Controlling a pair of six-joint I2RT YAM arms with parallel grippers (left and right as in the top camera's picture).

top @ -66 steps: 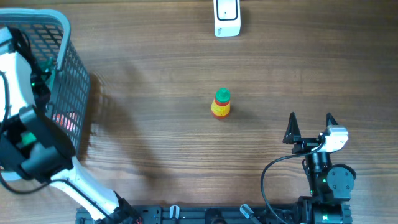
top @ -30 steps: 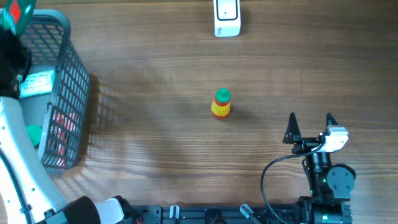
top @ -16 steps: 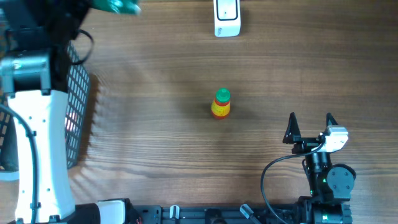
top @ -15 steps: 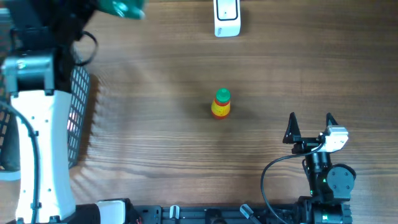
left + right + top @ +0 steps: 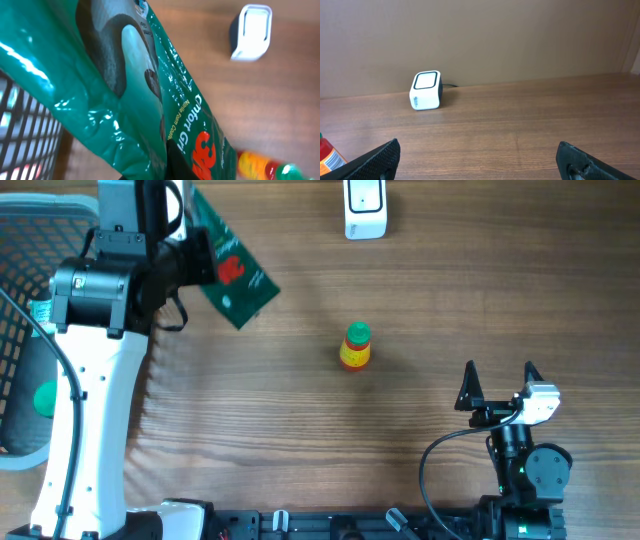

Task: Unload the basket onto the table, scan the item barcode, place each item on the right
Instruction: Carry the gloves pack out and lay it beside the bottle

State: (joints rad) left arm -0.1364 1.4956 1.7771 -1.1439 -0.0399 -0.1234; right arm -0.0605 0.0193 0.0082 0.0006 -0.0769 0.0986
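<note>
Okay, on the table (image 5: pixel 300 440) the basket (image 5: pixel 18 330) sits at the left edge. The green glove packet (image 5: pixel 232 275) hangs over the far-left area, between the basket and the scanner (image 5: pixel 365 208) at the far edge. My left gripper (image 5: pixel 192 242) is clamped on its long side. I judge it light, floppy, glossy film, so likely to slip. I'd pinch the flat sealed edge. A small bottle (image 5: pixel 355 347) stands mid-table. The right gripper (image 5: pixel 498 380) is gaping near the right corner.
</note>
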